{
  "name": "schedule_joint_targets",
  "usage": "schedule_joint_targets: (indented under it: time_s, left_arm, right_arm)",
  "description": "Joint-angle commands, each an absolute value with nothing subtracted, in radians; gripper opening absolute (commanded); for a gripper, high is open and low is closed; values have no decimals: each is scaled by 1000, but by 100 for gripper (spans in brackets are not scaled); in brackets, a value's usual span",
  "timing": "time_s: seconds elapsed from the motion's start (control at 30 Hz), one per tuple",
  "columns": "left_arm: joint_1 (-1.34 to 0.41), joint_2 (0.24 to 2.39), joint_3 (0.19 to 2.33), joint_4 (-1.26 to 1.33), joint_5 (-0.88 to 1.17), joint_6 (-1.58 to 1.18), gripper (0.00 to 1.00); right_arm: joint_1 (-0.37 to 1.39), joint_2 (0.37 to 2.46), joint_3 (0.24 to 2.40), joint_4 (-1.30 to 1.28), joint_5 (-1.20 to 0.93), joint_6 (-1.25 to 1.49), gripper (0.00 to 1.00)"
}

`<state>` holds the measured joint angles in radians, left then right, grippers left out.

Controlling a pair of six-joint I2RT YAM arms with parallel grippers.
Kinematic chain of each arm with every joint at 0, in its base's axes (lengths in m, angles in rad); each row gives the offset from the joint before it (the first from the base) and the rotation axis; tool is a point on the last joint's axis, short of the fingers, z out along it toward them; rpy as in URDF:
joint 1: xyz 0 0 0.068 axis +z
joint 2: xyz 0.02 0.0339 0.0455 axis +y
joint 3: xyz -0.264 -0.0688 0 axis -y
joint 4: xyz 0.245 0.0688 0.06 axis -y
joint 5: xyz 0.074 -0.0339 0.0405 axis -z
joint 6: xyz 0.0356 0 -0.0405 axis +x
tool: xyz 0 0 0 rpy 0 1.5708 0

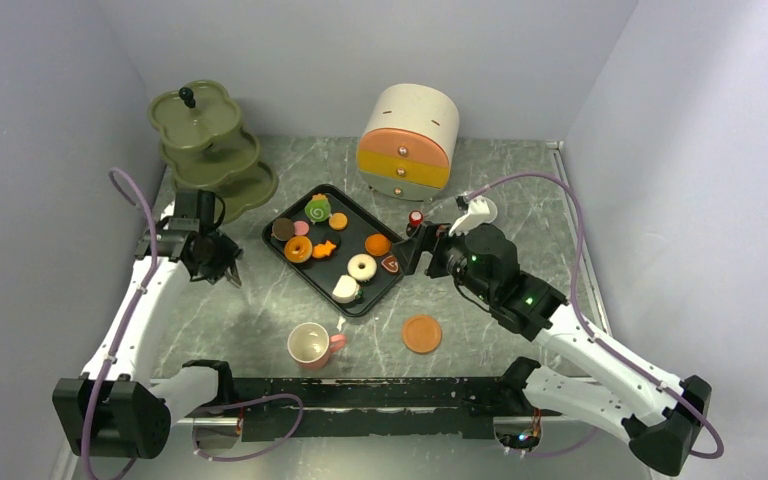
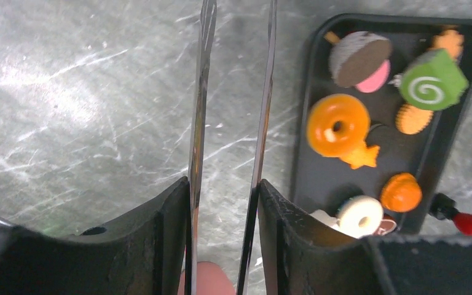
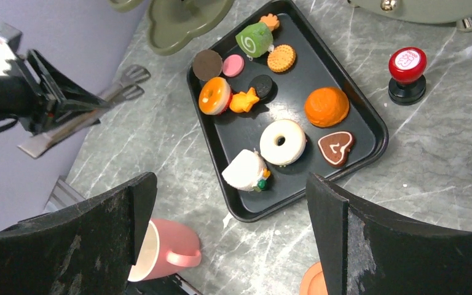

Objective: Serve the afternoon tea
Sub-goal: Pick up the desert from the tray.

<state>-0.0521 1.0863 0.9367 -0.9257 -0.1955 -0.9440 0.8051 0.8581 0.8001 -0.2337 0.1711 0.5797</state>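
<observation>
The toy pastries lie on the black tray [image 1: 282,248]: an orange doughnut [image 1: 298,249], a white doughnut [image 1: 362,267], a green swirl roll [image 1: 318,210] and cookies. Near the front edge stand a pink cup [image 1: 309,345] and an orange saucer [image 1: 422,334]. My left gripper [image 1: 222,268] hangs left of the tray, part open around metal tongs [image 2: 200,92] whose two blades point out over bare table. The orange doughnut [image 2: 338,125] sits just right of the blades. My right gripper [image 3: 230,182] is open above the tray's near right corner, holding nothing.
An olive-green tiered stand [image 1: 205,145] stands at the back left. A round drawer box [image 1: 410,140] is at the back centre, and a red-topped stamp [image 1: 416,218] stands beside the tray. Grey walls close in left, right and back.
</observation>
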Motion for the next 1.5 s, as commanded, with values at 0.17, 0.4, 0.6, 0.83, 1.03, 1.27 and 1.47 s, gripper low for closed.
schedule_joint_targets:
  time_s: [0.17,0.4,0.6,0.83,1.03,1.27,1.47]
  left_arm:
    - [-148,1112,1143,-953,-142,-744,45]
    - [-253,1114,1184,-854,-45,-576,47]
    - [-344,1195,1283,-913,-107,-450,50]
    - [-482,1314,1345,-908,-179,-393,52]
    - [-547,1435,1401,-909,-276,-353,54]
    - [-556,1503,1409,-872,-307,-291,57]
    - [-557,1552,1410,-831,-314,-238,59]
  right_arm:
    - [800,866,812,-223,211,557,95]
    - [801,898,840,-236,227,535,95]
    - [801,905,861,-250,256,508,95]
    - [800,912,882,-246,270,502,95]
    - [800,905,867,-237,280,522,95]
    - [799,899,866,-250,288,521,94]
    - [800,891,864,-241,287,525,94]
